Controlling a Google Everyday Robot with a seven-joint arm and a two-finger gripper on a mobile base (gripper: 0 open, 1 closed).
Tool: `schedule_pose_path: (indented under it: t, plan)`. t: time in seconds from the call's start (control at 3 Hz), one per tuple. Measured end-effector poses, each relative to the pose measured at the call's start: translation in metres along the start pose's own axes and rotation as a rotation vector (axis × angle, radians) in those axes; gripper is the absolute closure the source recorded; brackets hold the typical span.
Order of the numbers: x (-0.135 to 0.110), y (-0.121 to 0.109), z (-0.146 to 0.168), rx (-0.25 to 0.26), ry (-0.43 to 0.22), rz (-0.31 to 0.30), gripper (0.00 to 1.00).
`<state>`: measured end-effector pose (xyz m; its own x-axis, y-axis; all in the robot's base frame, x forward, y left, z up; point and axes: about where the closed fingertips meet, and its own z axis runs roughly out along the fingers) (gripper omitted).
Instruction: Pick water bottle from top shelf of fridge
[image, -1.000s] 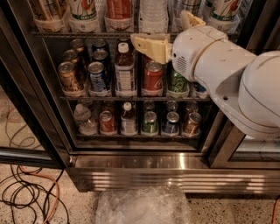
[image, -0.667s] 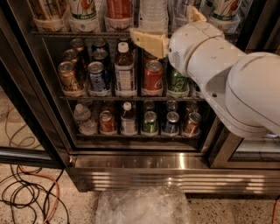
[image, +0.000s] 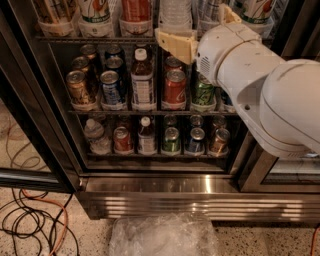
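Note:
The water bottle (image: 175, 11), clear and ribbed, stands in a translucent tray on the top shelf (image: 100, 39), a grey wire rack of the fridge (image: 150, 186); its cap is cut off by the top edge. My gripper (image: 191, 21) is open at the bottle's base. One cream finger (image: 174, 44) lies across the rack's front edge just below the bottle. The other finger (image: 228, 13) sticks up to the bottle's right. My white arm (image: 260, 85) covers the right side of the shelves.
Tall cans and bottles flank the water bottle. The middle rack holds soda cans and a dark bottle (image: 142, 80). The lower rack holds cans and a squat clear bottle (image: 95, 136). Dark door frames stand at both sides. Cables (image: 30, 220) and crumpled plastic (image: 162, 235) lie on the floor.
My gripper has barely moved near the top shelf, and its lower finger still lies at the rack's front edge. The arm covers about as much of the right side as before.

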<state>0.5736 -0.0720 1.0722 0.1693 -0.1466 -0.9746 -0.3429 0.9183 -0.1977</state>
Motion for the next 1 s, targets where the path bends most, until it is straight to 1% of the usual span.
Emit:
schedule_pose_path:
  t: [0.33, 0.67, 1.0]
  plan:
    - [0.002, 0.013, 0.017, -0.008, -0.010, 0.007, 0.27]
    - [0.002, 0.025, 0.034, -0.021, -0.024, 0.012, 0.16]
    - [0.001, 0.028, 0.035, -0.026, -0.025, 0.012, 0.23]
